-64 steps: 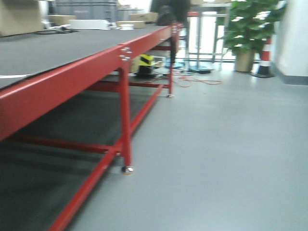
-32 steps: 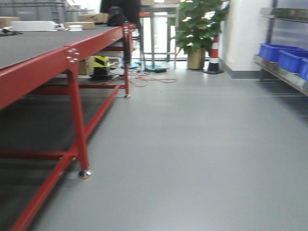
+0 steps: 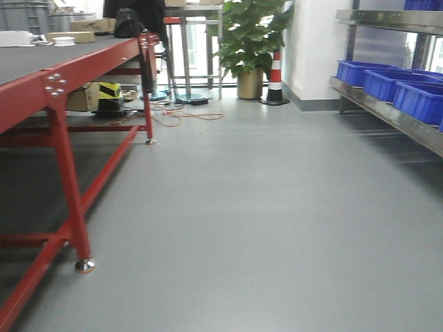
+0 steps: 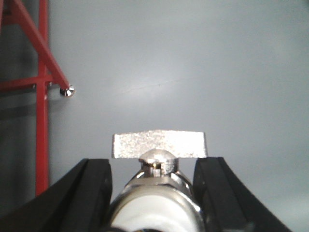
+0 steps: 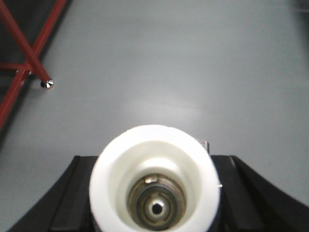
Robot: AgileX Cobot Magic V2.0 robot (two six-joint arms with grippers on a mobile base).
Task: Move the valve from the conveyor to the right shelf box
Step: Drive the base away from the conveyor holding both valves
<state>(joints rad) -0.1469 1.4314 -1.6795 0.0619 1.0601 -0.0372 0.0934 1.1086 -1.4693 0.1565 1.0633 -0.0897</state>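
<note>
My left gripper [image 4: 153, 165] is shut on a valve [image 4: 159, 145], a shiny grey-metal fitting with a flat handle across its top and a whitish end near the camera. My right gripper [image 5: 155, 160] is shut on a second valve [image 5: 155, 193], seen end-on with a wide white collar round a metal bore. Both are held above the grey floor. In the front view the conveyor [image 3: 41, 59], a dark grey belt on a red frame, runs along the left. The right shelf [image 3: 387, 112] carries blue boxes [image 3: 387, 83]. Neither gripper shows in the front view.
A red conveyor leg [image 3: 69, 200] with a metal foot stands at the near left, and also shows in the left wrist view [image 4: 43, 96] and the right wrist view [image 5: 29, 58]. A potted plant [image 3: 249, 34], a striped cone [image 3: 275, 76] and floor cables [image 3: 187, 114] lie ahead.
The front view has swung to the right: the conveyor has slid towards the left edge, and the shelf with blue boxes has come into view on the right.
</note>
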